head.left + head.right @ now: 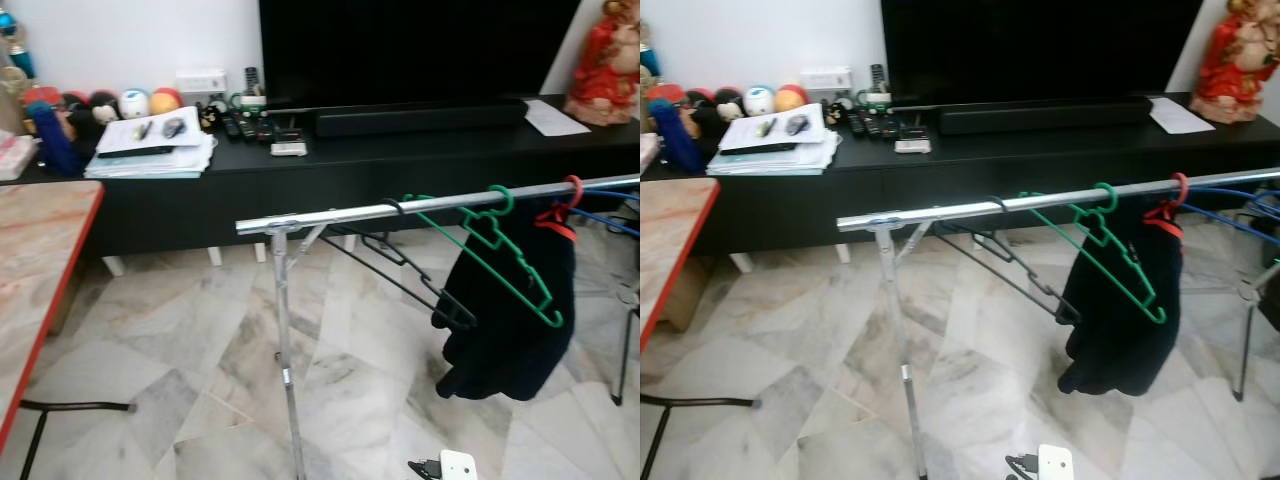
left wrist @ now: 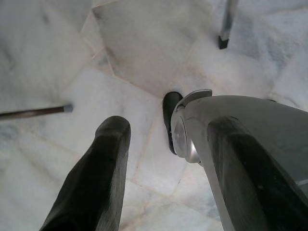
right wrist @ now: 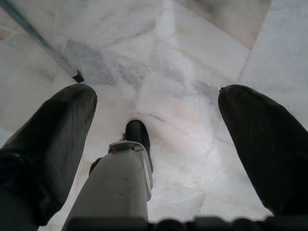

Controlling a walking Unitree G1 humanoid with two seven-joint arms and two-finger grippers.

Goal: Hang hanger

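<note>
A silver clothes rail [image 1: 400, 210] runs across the room in front of me at about waist height. On it hang an empty black hanger [image 1: 400, 265], an empty green hanger [image 1: 500, 265] and a red hanger [image 1: 560, 215] carrying a dark garment [image 1: 510, 330]. Blue hangers [image 1: 610, 215] sit at the rail's far right. My left gripper [image 2: 168, 125] hangs down toward the marble floor, open and empty, beside my own leg [image 2: 240, 144]. My right gripper [image 3: 156, 96] also points at the floor, its fingers wide apart with nothing between them.
The rail's upright post [image 1: 285, 340] stands just ahead. A low black TV cabinet [image 1: 400, 160] with a TV [image 1: 420, 50], papers [image 1: 155, 145] and toys lines the wall. A red-edged table [image 1: 40, 260] is at left. A small white part of my own body shows above the floor.
</note>
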